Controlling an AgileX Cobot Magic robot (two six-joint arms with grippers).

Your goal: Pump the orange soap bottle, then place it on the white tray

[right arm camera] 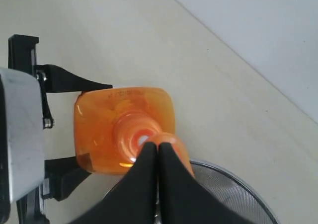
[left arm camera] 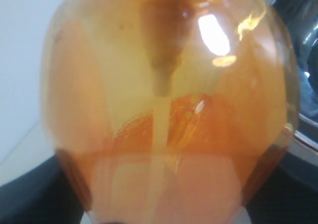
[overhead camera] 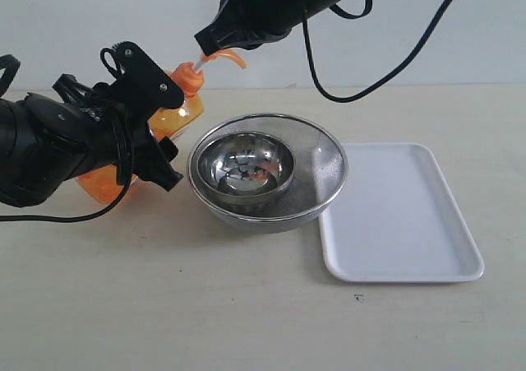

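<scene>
The white tray (overhead camera: 411, 223) lay nearest, just beside the nested steel bowls (overhead camera: 329, 182). Beyond, left of the bowls, the left gripper (overhead camera: 160, 128) clamped the orange soap bottle (overhead camera: 177, 118) by its body. Farthest, the right gripper (overhead camera: 205, 40), jaws pressed together, sat on the pump head (overhead camera: 228, 56).

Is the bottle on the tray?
No, the bottle is left of the bowls, while the tray lies on their right.
</scene>
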